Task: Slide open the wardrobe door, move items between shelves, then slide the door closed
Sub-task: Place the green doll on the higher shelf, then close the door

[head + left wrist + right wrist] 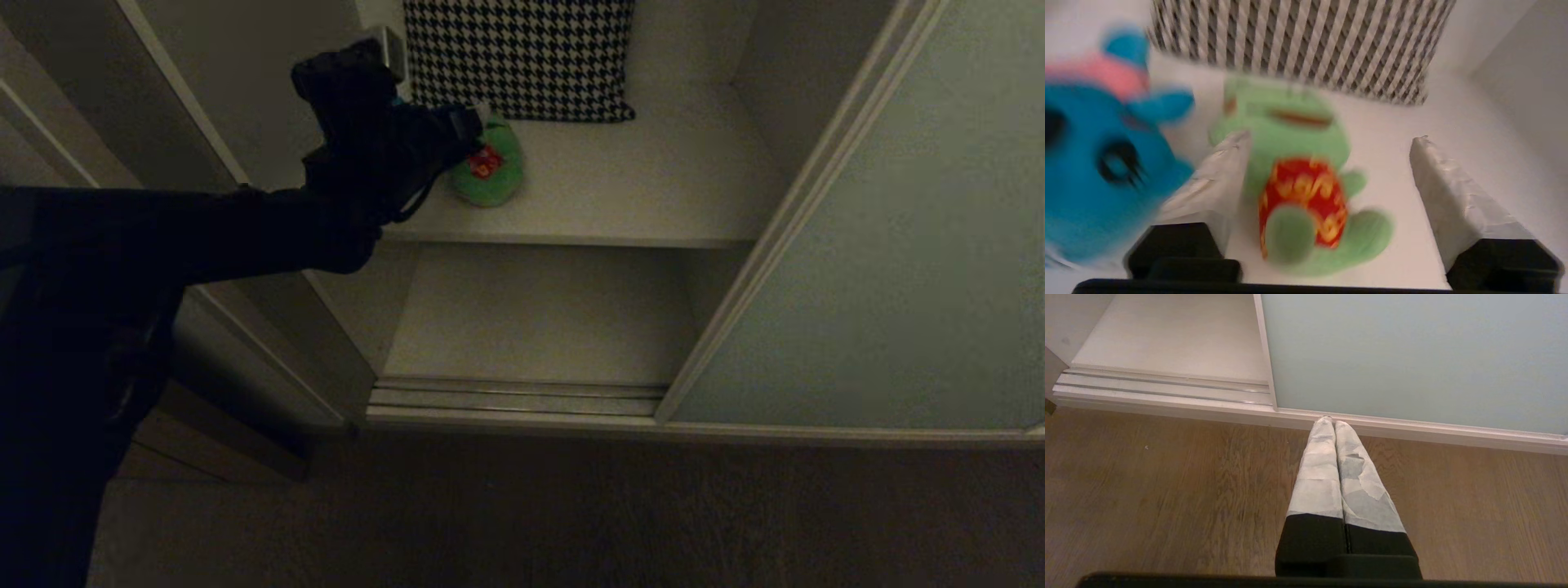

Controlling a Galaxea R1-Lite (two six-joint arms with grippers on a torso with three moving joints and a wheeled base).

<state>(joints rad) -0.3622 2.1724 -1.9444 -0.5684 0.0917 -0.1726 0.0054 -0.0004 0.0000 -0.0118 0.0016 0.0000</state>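
Green frog is lying on the upper shelf right in front of the houndstooth cushion, blue toy beside it. Left gripper hovers there, fingers spread wide, gripping nothing. Right gripper is pressed together, empty, low by the sliding door

The black left gripper reaches over the white upper shelf, right by the bright green plush frog. A black-and-white checked cushion leans behind it.
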